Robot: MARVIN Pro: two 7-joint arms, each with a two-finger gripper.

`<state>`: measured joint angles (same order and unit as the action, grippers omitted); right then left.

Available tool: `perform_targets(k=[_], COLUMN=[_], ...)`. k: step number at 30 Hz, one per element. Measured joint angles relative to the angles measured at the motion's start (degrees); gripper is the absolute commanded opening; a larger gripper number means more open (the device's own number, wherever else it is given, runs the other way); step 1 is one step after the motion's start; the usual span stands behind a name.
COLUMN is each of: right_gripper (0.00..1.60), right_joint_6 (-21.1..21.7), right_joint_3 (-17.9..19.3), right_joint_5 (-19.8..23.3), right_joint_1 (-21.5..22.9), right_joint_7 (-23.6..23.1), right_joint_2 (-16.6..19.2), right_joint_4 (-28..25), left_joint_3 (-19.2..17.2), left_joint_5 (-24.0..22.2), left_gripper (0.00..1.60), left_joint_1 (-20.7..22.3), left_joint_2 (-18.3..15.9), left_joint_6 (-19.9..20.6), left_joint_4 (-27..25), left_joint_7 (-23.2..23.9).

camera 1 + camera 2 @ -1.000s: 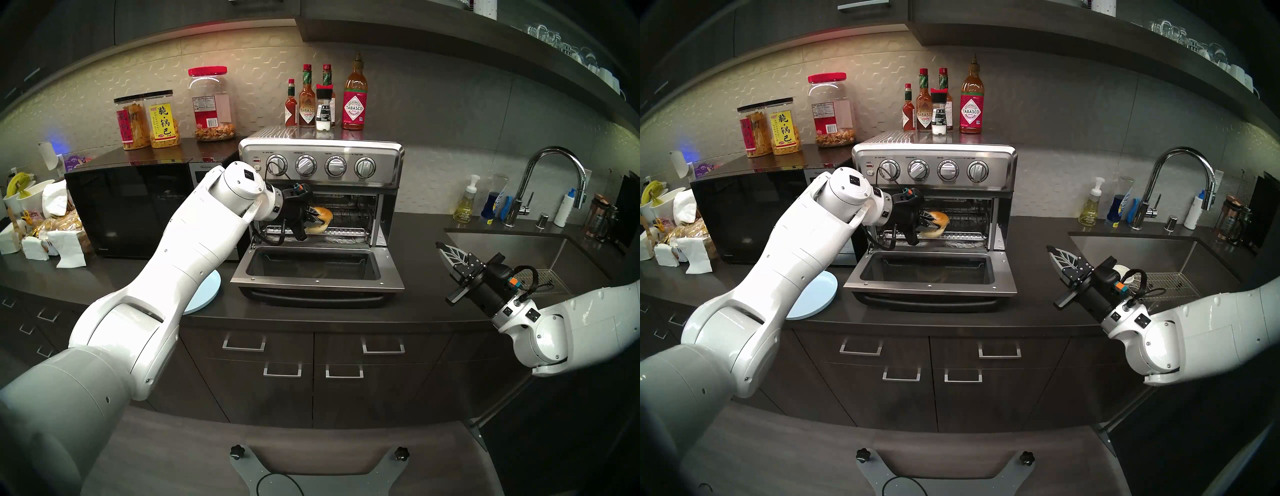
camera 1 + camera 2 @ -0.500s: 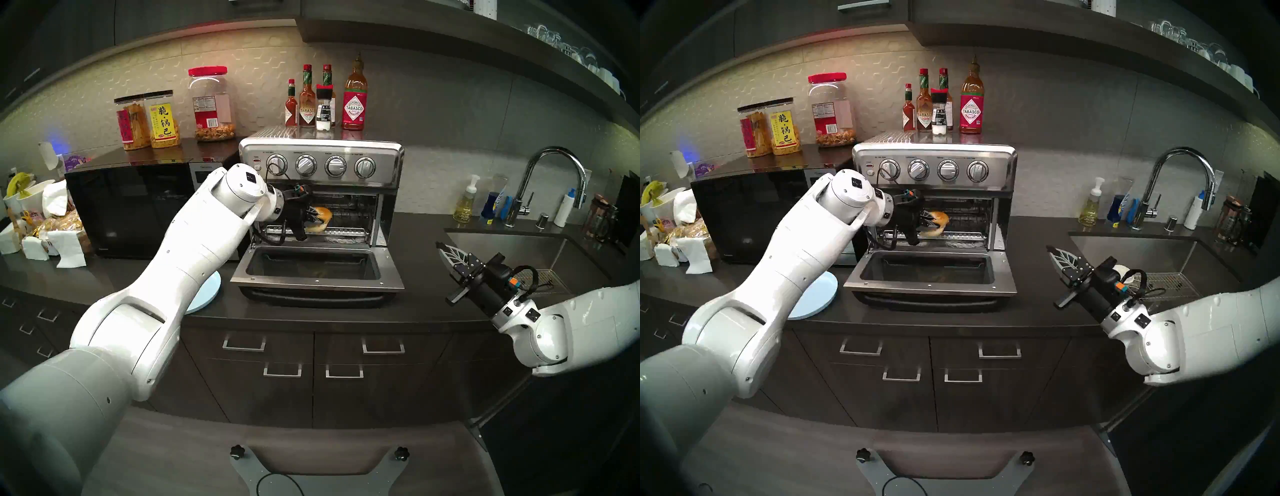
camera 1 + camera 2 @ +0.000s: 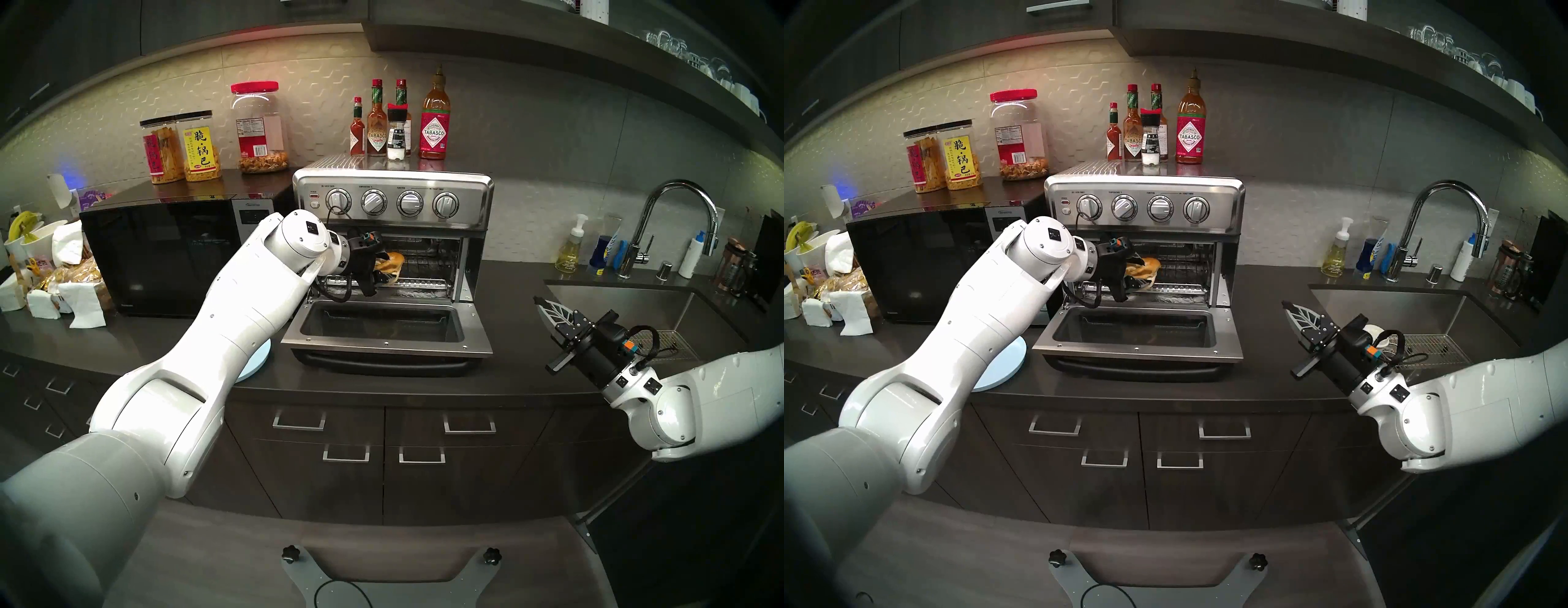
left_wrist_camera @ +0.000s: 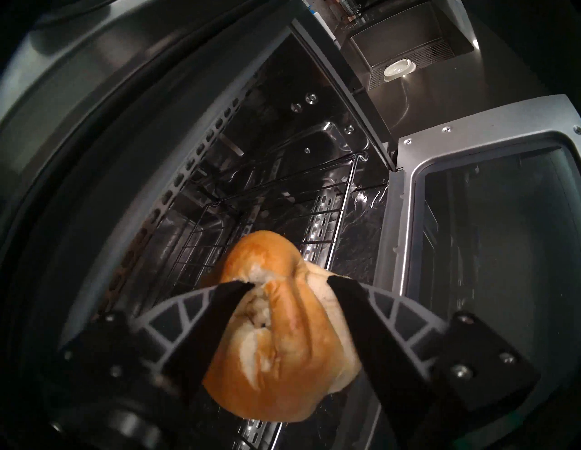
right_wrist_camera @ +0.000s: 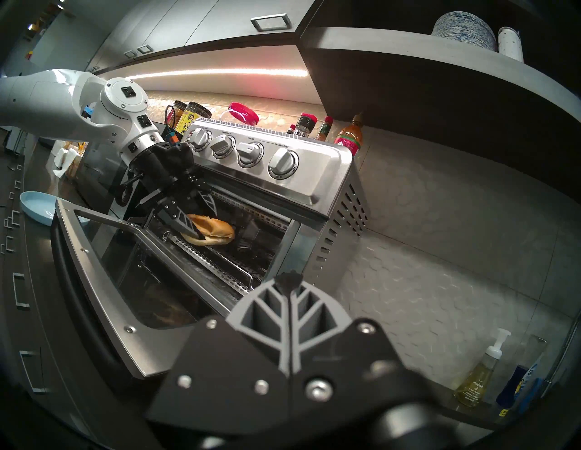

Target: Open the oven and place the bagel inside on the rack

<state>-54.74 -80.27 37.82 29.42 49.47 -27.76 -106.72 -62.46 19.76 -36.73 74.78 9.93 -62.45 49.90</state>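
Inside oven [image 3: 394,204], left tool [image 4: 284,290] clamping bagel [image 4: 276,355]

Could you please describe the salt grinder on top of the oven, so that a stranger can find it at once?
Find the steel oven with four knobs. On its roof stands a row of red sauce bottles. The salt grinder stands in front of them: the only clear one, with a black cap and white salt at the bottom.

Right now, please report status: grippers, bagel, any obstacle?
Left gripper shut on bagel, inside oven above rack. Right gripper shut, empty, clear of oven. Door down, nothing blocking.
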Motion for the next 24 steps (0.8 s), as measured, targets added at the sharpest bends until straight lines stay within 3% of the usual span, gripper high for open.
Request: perform_targets(k=[24], right_gripper=[0.0], right_joint_6=[0.0], right_joint_3=[0.0], right_joint_5=[0.0], right_joint_1=[0.0], right_joint_7=[0.0], right_joint_2=[0.0], right_joint_4=[0.0], left_joint_3=[-0.99], left_joint_5=[1.98], left_gripper=[1.39], left_joint_1=[-0.65], left_joint_2=[0.97], left_joint_6=[0.13], left_joint_4=[-0.04], left_joint_7=[-1.36])
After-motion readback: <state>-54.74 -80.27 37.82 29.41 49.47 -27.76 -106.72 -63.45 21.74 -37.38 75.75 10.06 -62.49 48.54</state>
